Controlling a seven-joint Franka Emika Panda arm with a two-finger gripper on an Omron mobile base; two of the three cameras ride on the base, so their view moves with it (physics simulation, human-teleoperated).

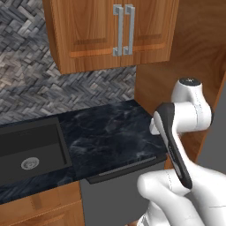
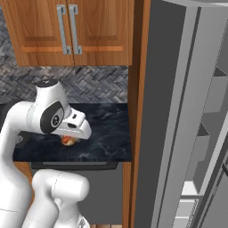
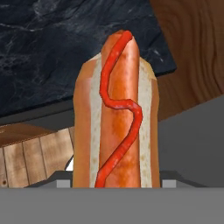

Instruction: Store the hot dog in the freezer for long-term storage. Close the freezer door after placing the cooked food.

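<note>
one step looks done: the pincer (image 2: 70, 139) is closed on the hot dog (image 3: 114, 113), lifted above the counter (image 2: 102, 133). the freezer (image 2: 200, 147) stands open, well off to the pincer's right; placing and shutting the freezer door (image 2: 167, 111) remain.

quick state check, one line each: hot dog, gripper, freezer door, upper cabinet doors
hot dog: held in the gripper, above the black counter
gripper: shut on the hot dog
freezer door: open, inner bins showing
upper cabinet doors: closed
</note>
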